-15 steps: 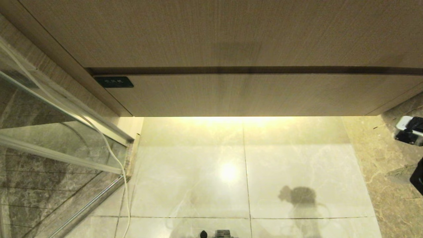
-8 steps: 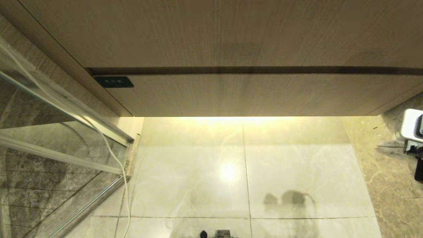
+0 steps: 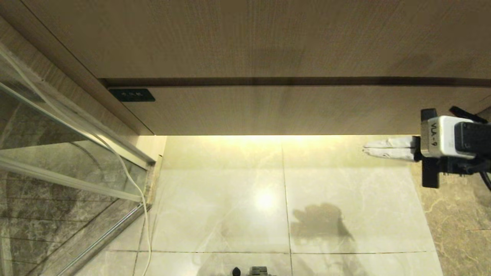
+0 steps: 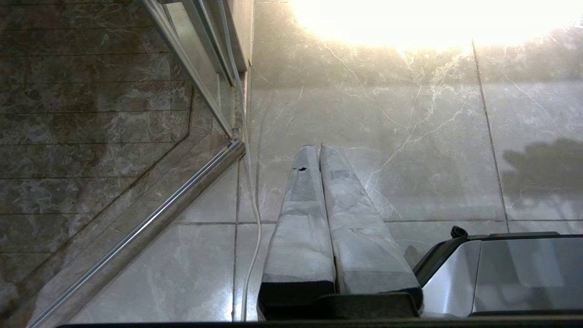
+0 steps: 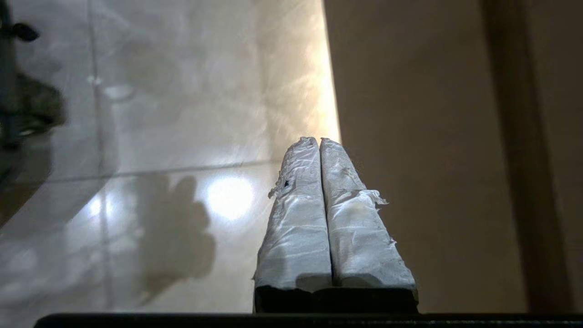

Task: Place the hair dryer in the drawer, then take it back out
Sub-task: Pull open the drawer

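Mostly glossy marble floor (image 3: 230, 191), wood-grain drawer (image 3: 287, 111) front shut, glass partition (image 3: 57, 153) left.

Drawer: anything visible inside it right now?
No. The drawer is shut, so only its flat front shows and its contents are hidden. No hair dryer is in view. The right claw, shut and empty, hangs just below the front's lower edge.
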Robot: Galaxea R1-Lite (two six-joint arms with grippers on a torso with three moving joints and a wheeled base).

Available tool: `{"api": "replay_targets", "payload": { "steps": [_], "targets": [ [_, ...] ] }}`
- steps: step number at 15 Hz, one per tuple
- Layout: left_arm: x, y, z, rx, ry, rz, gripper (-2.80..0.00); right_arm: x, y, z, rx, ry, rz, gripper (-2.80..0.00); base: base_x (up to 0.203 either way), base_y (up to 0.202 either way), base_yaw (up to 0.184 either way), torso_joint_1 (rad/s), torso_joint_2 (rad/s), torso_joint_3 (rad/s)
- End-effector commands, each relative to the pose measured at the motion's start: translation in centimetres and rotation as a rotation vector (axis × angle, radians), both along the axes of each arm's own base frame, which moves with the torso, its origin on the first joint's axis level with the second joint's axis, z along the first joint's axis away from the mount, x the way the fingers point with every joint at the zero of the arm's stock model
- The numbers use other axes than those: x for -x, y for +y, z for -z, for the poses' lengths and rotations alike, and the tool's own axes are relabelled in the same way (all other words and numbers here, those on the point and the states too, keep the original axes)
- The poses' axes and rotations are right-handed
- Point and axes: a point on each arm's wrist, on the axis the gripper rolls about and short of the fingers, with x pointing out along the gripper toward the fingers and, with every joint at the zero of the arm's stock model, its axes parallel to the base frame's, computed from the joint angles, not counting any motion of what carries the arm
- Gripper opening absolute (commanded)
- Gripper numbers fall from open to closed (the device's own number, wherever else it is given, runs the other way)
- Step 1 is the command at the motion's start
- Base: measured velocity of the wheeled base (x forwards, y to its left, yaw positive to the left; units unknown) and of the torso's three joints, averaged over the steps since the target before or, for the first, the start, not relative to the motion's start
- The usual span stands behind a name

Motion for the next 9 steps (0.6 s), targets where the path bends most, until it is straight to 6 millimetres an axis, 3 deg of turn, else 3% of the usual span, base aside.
{"api": "replay_targets", "payload": {
  "steps": [1,2,9],
  "targets": [
    [0.0,0.0,0.0,0.0,-0.001,0.0,-2.8,-4.9,0.1,0.7,0.001,0.001,-0.028,-2.8,0.0,0.0,0.0,0.0,0.0,0.0],
    [0.0,0.0,0.0,0.0,-0.001,0.001,-2.8,-6.1,-0.2,0.5,0.003,-0.016,-0.031,0.0,0.0,0.0,0.0,0.0,0.0,0.0],
    [0.0,0.0,0.0,0.0,-0.001,0.0,-2.8,-9.6,-0.3,-1.1,0.014,-0.043,0.003,0.0,0.0,0.0,0.0,0.0,0.0,0.0]
  ]
}}
